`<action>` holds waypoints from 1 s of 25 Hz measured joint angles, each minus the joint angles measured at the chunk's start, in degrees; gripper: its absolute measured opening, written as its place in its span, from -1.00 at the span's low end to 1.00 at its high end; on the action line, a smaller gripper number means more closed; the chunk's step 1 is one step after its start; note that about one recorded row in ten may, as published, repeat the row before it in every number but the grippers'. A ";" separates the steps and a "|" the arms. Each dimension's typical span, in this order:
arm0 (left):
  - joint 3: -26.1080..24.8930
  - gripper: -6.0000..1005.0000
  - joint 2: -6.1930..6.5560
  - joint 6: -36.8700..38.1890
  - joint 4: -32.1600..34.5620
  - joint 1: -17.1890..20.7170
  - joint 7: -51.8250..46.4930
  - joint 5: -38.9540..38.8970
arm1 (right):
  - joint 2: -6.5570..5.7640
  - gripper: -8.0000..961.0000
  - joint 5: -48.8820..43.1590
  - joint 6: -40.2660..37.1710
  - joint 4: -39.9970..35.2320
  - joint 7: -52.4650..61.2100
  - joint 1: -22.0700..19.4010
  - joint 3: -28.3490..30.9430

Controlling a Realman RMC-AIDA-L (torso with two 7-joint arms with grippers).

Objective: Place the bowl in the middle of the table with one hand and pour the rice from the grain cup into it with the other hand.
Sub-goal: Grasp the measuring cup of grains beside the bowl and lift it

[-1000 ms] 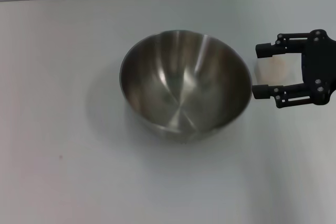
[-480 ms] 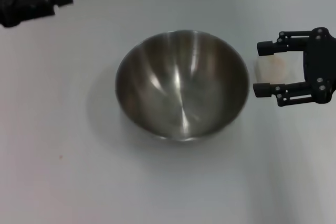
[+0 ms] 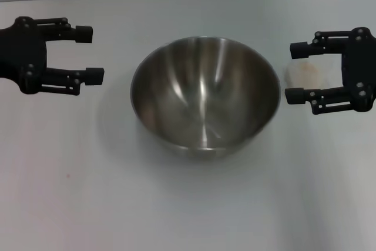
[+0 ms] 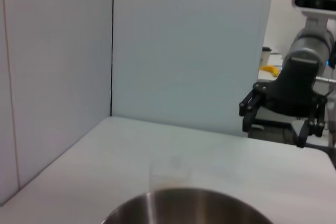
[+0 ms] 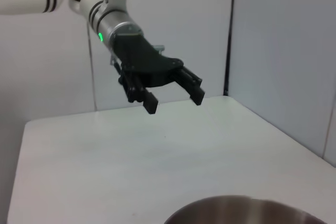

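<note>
A: What is the surface like, and the room around it?

B: A plain white matte worktop [image 3: 188, 216], with pale panel walls [image 4: 184, 51] rising at its far edge and along its sides. A dark seam runs down the corner where two panels meet.

A: Where is the bowl?

B: The stainless-steel bowl [image 3: 205, 95] sits upright near the middle of the worktop, its shiny inside showing no rice that I can see. Each wrist view catches only its rim.

A: And the left hand?

B: The left hand [image 3: 85, 54] hovers to the left of the bowl, well apart from it, fingers spread wide and pointing toward the bowl. It holds nothing and touches nothing.

A: The right hand?

B: The right hand [image 3: 298, 72] is just right of the bowl, also spread wide, fingers pointing at the bowl. Below its two fingers stands the grain cup [image 3: 308, 73], a faint clear shape on the worktop. The fingers hover above it and do not touch it. Its contents are too faint to make out.
</note>
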 joint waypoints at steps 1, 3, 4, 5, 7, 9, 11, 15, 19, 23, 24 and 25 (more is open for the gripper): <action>-0.09 0.68 -0.11 -0.35 -0.11 0.00 0.61 0.29 | 0.00 0.61 0.00 0.00 0.00 0.00 0.00 0.00; -0.26 0.68 -0.37 -1.55 -0.45 0.32 2.25 0.45 | 0.05 0.61 0.13 -0.09 0.16 0.30 -0.57 0.28; -0.26 0.68 -0.37 -1.55 -0.45 0.32 2.25 0.45 | 0.07 0.61 0.20 -0.14 0.21 0.33 -0.86 0.30; -0.29 0.68 -0.52 -2.02 -0.61 0.55 2.91 0.47 | 0.07 0.61 0.20 -0.14 0.21 0.33 -0.86 0.30; -0.38 0.68 -0.76 -2.43 -1.17 0.82 4.07 0.51 | 0.11 0.61 0.31 -0.15 0.26 0.37 -1.45 0.33; -0.75 0.68 -0.90 -2.54 -2.16 1.05 5.46 0.51 | 0.16 0.61 0.34 -0.06 0.30 0.40 -2.01 0.39; -1.62 0.68 -0.97 -2.55 -3.53 1.26 6.81 0.51 | 0.17 0.61 0.34 -0.03 0.32 0.41 -2.55 0.92; -3.77 0.68 -0.79 -2.87 -6.80 1.53 9.75 0.56 | 0.18 0.61 0.48 -0.53 0.53 0.63 -3.25 3.36; -4.16 0.68 -0.57 -3.57 -9.01 1.56 10.85 0.56 | 0.21 0.61 1.11 -1.14 0.52 1.31 -3.98 3.99; -4.19 0.68 -0.56 -3.79 -9.15 1.80 8.93 0.56 | 0.25 0.61 1.20 -1.37 0.29 1.97 -4.25 4.03; -4.16 0.68 -0.55 -3.78 -9.04 1.83 7.90 0.58 | 0.25 0.61 1.21 -1.39 0.31 2.05 -4.26 4.03; -4.10 0.68 -0.42 -3.80 -8.87 1.78 6.36 0.62 | 0.25 0.61 1.22 -1.39 0.36 2.13 -4.29 4.04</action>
